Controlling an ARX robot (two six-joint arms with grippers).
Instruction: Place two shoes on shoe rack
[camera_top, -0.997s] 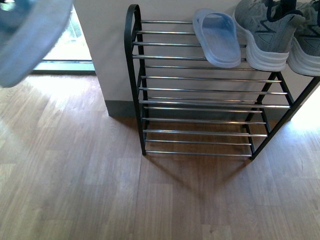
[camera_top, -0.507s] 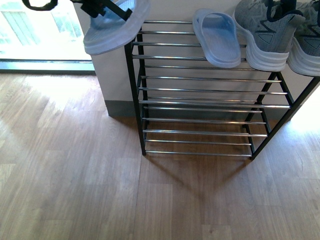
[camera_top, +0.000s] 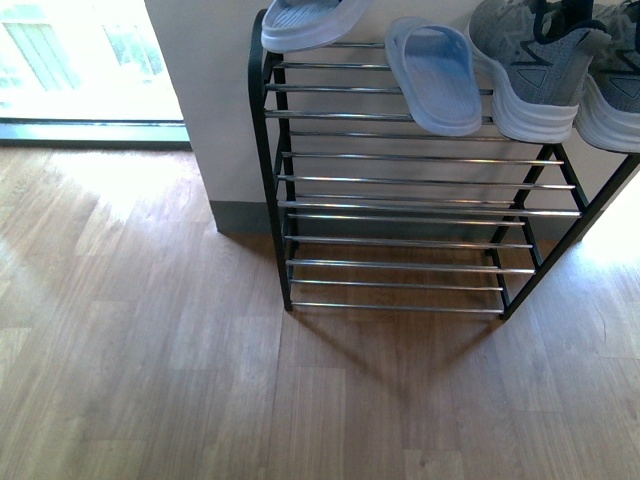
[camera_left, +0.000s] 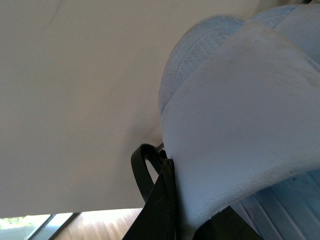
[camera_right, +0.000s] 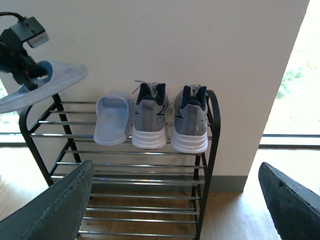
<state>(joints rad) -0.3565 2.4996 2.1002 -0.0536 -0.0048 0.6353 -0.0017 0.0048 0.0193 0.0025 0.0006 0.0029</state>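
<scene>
Gripping a light, bendy slipper by its strap, left fingers hover over rack at 11 o'clock; 2 sneakers shelved; right fingers open.

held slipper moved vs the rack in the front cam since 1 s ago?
Yes. The held slipper went from far left of the shoe rack rightward to above its top left corner.

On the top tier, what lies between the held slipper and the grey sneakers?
The second slipper lies there, between the held slipper in the left gripper and the grey sneakers, shown best in the right wrist view.
</scene>
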